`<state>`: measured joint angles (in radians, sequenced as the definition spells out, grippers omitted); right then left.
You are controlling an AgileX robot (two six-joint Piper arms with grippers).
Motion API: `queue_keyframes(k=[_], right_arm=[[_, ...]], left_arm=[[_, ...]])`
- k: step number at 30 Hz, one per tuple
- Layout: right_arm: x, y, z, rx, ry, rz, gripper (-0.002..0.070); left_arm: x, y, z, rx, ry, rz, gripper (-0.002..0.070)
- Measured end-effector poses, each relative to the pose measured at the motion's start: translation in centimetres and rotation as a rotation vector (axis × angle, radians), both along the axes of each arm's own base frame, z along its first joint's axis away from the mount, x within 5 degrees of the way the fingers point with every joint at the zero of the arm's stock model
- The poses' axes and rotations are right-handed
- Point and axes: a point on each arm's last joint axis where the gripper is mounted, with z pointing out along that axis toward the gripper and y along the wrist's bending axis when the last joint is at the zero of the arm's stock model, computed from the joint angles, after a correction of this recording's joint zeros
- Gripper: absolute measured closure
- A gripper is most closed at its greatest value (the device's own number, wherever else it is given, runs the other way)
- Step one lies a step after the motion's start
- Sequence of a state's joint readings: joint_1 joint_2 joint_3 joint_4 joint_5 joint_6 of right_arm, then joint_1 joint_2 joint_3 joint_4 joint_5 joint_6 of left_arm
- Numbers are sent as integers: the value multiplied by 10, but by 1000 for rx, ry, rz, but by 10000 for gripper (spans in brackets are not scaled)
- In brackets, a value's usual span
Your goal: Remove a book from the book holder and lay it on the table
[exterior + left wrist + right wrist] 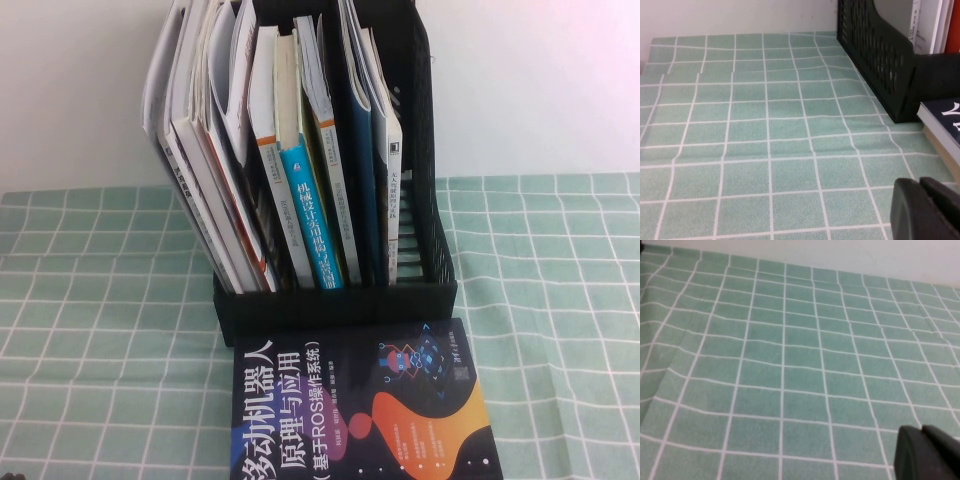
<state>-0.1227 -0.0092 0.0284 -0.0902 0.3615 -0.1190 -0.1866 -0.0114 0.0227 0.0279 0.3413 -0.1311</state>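
The book [360,410], with a dark cover, large white Chinese title and orange-pink blobs, lies flat on the table [90,330] just in front of the book holder [335,305]. Its corner also shows in the left wrist view [945,120]. The black slatted book holder stands upright, full of other books, and also shows in the left wrist view [875,50]. Neither arm shows in the high view. My left gripper [921,200] hovers shut and empty over the cloth left of the book. My right gripper [923,447] is shut and empty over bare cloth.
The holder keeps several upright books, among them a blue-spined one [312,215] and white magazines [200,130] leaning left. A white wall [540,80] stands behind. Checked green cloth spreads to both sides of the holder.
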Motion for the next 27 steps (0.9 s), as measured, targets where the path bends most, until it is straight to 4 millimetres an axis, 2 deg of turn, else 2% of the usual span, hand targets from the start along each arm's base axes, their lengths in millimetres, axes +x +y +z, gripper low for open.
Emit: queue_keyframes(k=[5,12,27], right_arm=[[0,3,0,-3,0,57,678],[1,5,0,56,-6,70,678],[1,5,0,58,-6,78,678]], left_arm=[[0,0,0,0,2,0,678],[0,0,0,0,2,0,678],[0,0,0,0,2,0,678]])
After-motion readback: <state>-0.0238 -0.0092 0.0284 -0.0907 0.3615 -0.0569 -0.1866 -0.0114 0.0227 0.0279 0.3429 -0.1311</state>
